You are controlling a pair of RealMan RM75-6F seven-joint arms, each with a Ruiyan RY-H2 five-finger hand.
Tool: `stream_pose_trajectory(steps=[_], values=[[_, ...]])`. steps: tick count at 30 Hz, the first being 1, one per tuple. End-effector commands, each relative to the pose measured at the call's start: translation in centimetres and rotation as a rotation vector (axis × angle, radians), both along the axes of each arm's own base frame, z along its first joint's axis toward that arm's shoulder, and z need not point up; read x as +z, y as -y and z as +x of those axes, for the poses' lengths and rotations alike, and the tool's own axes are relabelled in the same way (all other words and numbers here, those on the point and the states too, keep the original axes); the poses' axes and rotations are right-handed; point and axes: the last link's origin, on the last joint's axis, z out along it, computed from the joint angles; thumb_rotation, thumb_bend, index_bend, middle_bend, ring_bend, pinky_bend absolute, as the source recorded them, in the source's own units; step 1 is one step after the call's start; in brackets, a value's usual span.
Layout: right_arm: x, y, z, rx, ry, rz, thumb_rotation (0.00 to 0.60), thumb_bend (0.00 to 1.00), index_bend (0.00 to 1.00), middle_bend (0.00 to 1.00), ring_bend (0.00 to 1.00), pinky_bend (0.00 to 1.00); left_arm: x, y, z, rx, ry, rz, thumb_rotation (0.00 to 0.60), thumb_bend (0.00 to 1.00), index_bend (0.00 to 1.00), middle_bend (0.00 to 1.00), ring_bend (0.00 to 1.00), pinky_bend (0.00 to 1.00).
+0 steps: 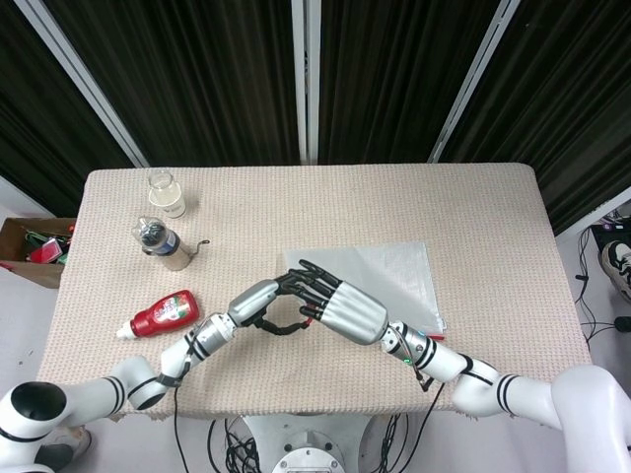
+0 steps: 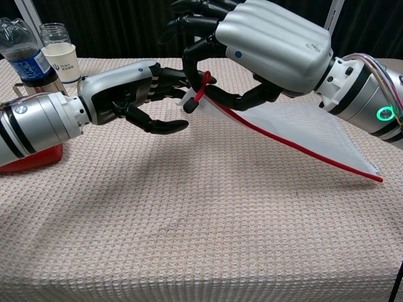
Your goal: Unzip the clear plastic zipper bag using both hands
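Lifting of the clear zipper bag [image 2: 302,129] at its left corner is seen near the table's front, with both hands meeting there.

At far left, a glass jar [image 1: 165,193], a water bottle [image 1: 156,239] and a red ketchup bottle [image 1: 163,313] are laid out on the beige table cover [image 1: 493,207]. The left hand [image 2: 123,94] is stretched toward the bag's raised corner, its fingers spread and its thumb held below; whether the corner is touched cannot be told. The red zipper pull [image 2: 200,91] is hung just beside those fingertips. The bag's red-edged zipper side is pinched by the right hand [image 2: 271,41] between thumb and curled fingers, and is sloped down to the right, where the far end is rested on the cover.
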Motion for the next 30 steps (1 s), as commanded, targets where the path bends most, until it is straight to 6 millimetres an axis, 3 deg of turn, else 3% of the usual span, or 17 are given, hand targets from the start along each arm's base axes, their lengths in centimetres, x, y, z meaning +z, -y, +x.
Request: stream_pose_trajectory(steps=[1,15,30], values=[[0.0,0.0,0.0,0.0,0.0,-0.001,0.6,0.6,1.0,0.16,0.0,0.0,-0.1,0.0,0.2,0.0,0.005,-0.006,0.6,0.3,0.41,0.1,0.06,0.14],[0.1,-0.2,-0.1,0.0,0.014,0.001,0.6,0.6,1.0,0.16,0.0,0.0,-0.7,-0.1,0.3,0.041,0.018,-0.044,0.6,0.31,0.57,0.19,0.08,0.14],[-0.5,-1.1,-0.3,0.023,0.003,0.01,0.6,0.6,1.0,0.16,0.0,0.0,-0.7,0.1,0.1,0.111,0.117,-0.123,0.6,0.36,0.56,0.2,0.08,0.14]])
